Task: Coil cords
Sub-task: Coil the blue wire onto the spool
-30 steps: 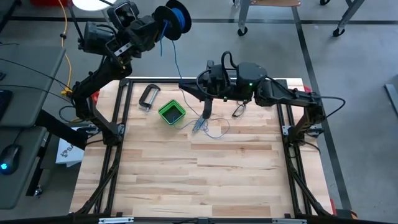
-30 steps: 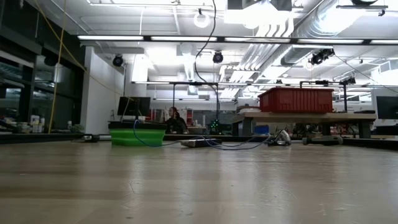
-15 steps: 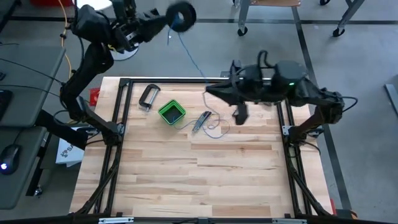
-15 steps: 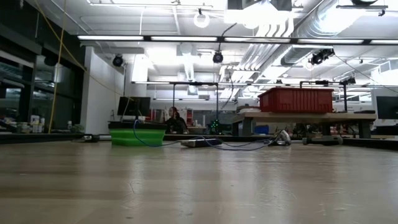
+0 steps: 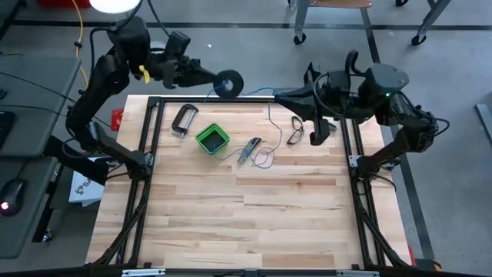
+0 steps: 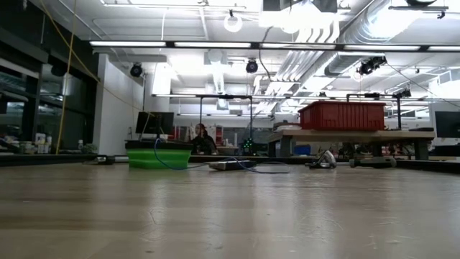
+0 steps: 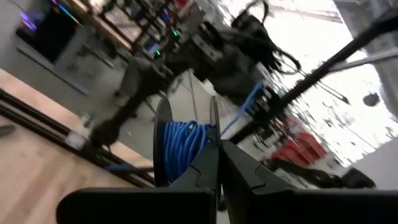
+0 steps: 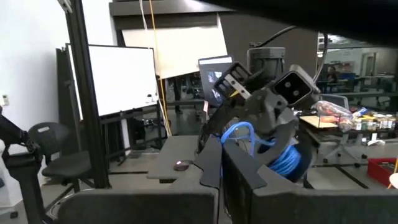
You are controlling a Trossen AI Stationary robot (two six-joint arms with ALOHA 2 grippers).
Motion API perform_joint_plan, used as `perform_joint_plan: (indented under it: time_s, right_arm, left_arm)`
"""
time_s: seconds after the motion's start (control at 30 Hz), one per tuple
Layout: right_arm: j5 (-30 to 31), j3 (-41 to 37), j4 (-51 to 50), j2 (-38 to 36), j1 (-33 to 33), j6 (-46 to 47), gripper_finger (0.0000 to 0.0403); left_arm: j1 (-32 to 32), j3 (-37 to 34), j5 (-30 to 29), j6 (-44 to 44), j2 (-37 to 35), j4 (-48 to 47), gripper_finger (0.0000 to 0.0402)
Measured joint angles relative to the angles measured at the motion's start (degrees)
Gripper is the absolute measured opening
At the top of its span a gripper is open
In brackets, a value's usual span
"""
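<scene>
The cord is a thin blue wire wound on a small dark spool [image 5: 228, 81] [image 7: 184, 147]. My left gripper [image 5: 217, 79] holds the spool level in the air over the table's far edge. From the spool the wire [image 5: 254, 91] runs to my right gripper [image 5: 275, 95], shut, also level and high, facing the spool [image 8: 283, 155]. Beyond it the wire drops to slack loops [image 5: 265, 158] [image 6: 251, 167] lying on the table. My left gripper pinches one flange of the spool [image 7: 213, 124] at its rim between the two fingers, coming level from the table's left. The spool is lifted clear, with its axis roughly upright. My right gripper pinches the wire [image 8: 239, 129] at its fingertips, level, from the table's right. The stretch to the spool hangs in the air, the rest trails down to the table; the exact point of contact is too small to see.
On the table's far part sit a green box [image 5: 213, 138] [image 6: 159, 157], a silver clamp [image 5: 183, 119], a hand tool [image 5: 250, 148] and a pair of dark-framed glasses [image 5: 296, 131]. The black frame rail [image 5: 192, 98] runs along the far edge. The near half is bare wood.
My left gripper has come down and swung toward the table's far edge, tipping to level and turning the spool with it. My right gripper has drawn back toward the table's right edge and risen, staying shut. The slack loops on the table have shortened.
</scene>
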Motion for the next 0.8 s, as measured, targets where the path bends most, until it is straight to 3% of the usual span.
perform_joint_plan:
  time_s: [0.23, 0.37, 0.57, 0.8]
  right_arm:
    - [0.0, 0.0, -0.9, -0.1, 0.0, -0.1, 0.0000]
    - [0.0, 0.0, -0.6, -0.1, 0.0, -0.1, 0.0000]
    - [-1.8, 0.0, 0.1, 0.8, 0.0, 0.3, 0.0000]
    - [-5.7, 0.0, 0.9, 3.4, -0.3, 3.3, 0.0000]
  left_arm:
    - [-5.8, 0.0, 8.5, -6.7, 3.1, 0.3, 0.0001]
    - [-10.2, 0.0, 13.4, -10.9, 6.5, 5.7, 0.0001]
    - [-14.8, 0.0, 18.6, -21.0, 12.6, 27.0, 0.0001]
    - [-17.2, 0.0, 20.4, -38.0, 19.1, 54.0, 0.0001]
